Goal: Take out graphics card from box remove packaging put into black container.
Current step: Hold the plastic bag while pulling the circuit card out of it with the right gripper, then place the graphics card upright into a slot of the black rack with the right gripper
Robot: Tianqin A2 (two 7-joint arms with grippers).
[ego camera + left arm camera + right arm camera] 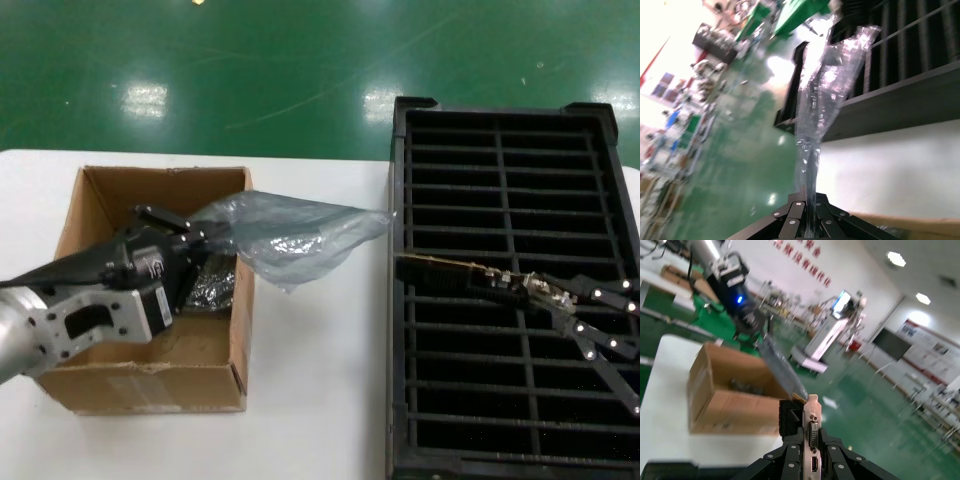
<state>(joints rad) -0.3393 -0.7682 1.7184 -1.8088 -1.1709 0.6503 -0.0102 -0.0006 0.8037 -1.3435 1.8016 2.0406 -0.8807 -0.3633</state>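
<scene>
My left gripper (205,232) is shut on the empty packaging (290,233), a crinkly translucent grey bag that hangs out over the right wall of the brown box (92,205) and the white table. In the left wrist view the packaging (827,85) runs out from between the shut fingers (795,212). My right gripper (562,298) is shut on the silver bracket end of the graphics card (455,270), holding it on edge above the ribbed slots of the black container (400,330). The right wrist view shows the bracket (812,437) clamped between the fingers (790,460).
More crinkly silver material (212,288) lies inside the box. The white table (320,370) shows between box and container. Green floor lies beyond the table's far edge. In the right wrist view the box (725,390) and the left arm (737,287) stand farther off.
</scene>
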